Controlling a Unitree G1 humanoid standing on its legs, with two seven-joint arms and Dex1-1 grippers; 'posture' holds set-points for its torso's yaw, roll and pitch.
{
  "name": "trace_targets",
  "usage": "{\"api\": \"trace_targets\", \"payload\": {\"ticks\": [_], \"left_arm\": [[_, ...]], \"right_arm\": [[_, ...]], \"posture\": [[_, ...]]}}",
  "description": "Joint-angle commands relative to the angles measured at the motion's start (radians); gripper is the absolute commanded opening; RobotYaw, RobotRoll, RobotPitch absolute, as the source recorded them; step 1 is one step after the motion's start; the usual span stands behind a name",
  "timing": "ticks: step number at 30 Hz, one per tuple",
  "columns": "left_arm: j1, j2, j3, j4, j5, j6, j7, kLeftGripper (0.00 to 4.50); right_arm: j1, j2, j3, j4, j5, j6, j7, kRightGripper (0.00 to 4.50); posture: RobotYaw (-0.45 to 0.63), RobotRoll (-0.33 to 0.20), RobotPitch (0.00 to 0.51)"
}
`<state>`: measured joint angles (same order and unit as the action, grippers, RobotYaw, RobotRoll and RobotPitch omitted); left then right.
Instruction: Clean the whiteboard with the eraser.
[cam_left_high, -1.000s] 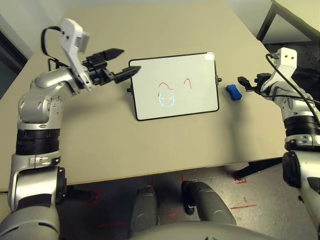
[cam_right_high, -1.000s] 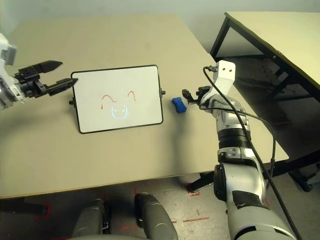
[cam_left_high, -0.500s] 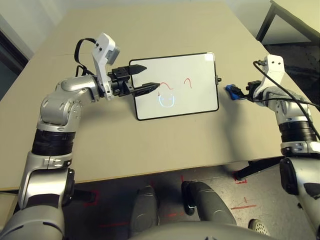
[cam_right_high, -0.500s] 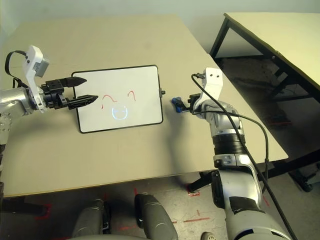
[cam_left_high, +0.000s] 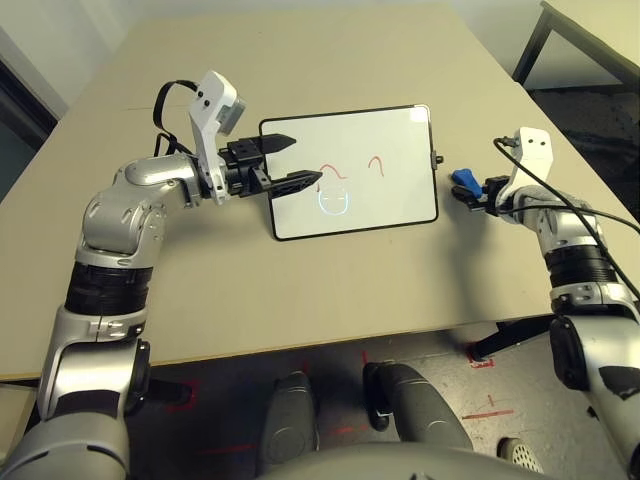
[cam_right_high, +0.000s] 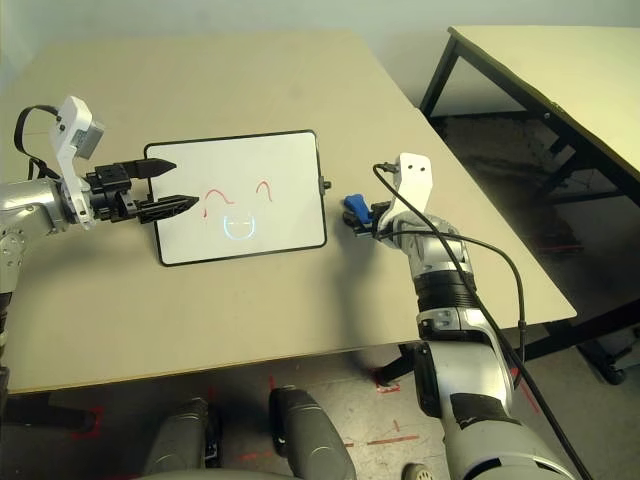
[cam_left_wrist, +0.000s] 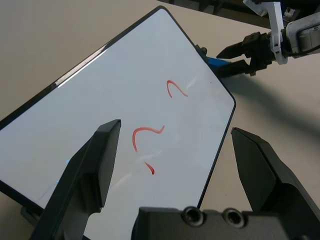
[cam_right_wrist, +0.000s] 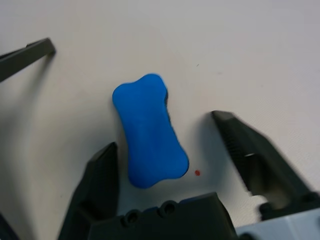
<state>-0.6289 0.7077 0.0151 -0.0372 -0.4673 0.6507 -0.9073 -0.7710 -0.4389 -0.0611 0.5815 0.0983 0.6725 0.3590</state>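
On the tan table (cam_left_high: 330, 290), right of the whiteboard (cam_left_high: 385, 205), the blue eraser (cam_right_wrist: 148, 131) lies flat between the spread fingers of the right claw (cam_right_wrist: 172, 150), which has not closed on it. The whiteboard lies mid-table, bearing red scribbles (cam_left_wrist: 150, 135) and a faint blue circle (cam_left_high: 334, 200). The left claw (cam_left_high: 295, 162) hovers over the board's left edge, its fingers apart and holding nothing.
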Motion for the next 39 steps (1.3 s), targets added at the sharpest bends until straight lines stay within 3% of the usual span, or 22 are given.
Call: {"api": "trace_targets", "payload": {"ticks": [1, 9, 10, 23, 30, 39], "left_arm": [[0.017, -0.002, -0.01, -0.015, 0.009, 0.006, -0.002, 4.5], [0.019, -0.004, -0.012, -0.003, 0.017, -0.001, -0.004, 4.5], [0.019, -0.004, -0.012, -0.001, 0.018, -0.002, -0.005, 4.5], [0.006, -0.012, -0.013, 0.027, 0.031, -0.023, -0.01, 4.5], [0.0, -0.015, -0.011, 0.041, 0.048, -0.034, -0.023, 4.5], [-0.013, 0.028, 0.008, 0.08, 0.065, -0.043, -0.044, 4.5]], "right_arm": [[-0.021, 0.013, -0.015, 0.006, 0.004, -0.009, -0.013, 2.93], [-0.018, 0.018, -0.032, -0.022, 0.018, -0.013, -0.027, 0.19], [-0.011, 0.018, -0.032, -0.027, 0.02, -0.013, -0.028, 0.04], [-0.009, 0.014, -0.066, -0.067, 0.028, -0.04, -0.047, 0.04], [-0.013, 0.002, -0.074, -0.31, 0.058, 0.013, -0.027, 0.04], [0.042, 0.02, 0.091, -0.653, 0.115, 0.039, 0.157, 0.04]], "posture": [[-0.07, 0.0, 0.085], [-0.07, 0.0, 0.085], [-0.07, 0.0, 0.085], [-0.08, 0.0, 0.082], [-0.09, 0.0, 0.077], [-0.1, 0.0, 0.081]]}}
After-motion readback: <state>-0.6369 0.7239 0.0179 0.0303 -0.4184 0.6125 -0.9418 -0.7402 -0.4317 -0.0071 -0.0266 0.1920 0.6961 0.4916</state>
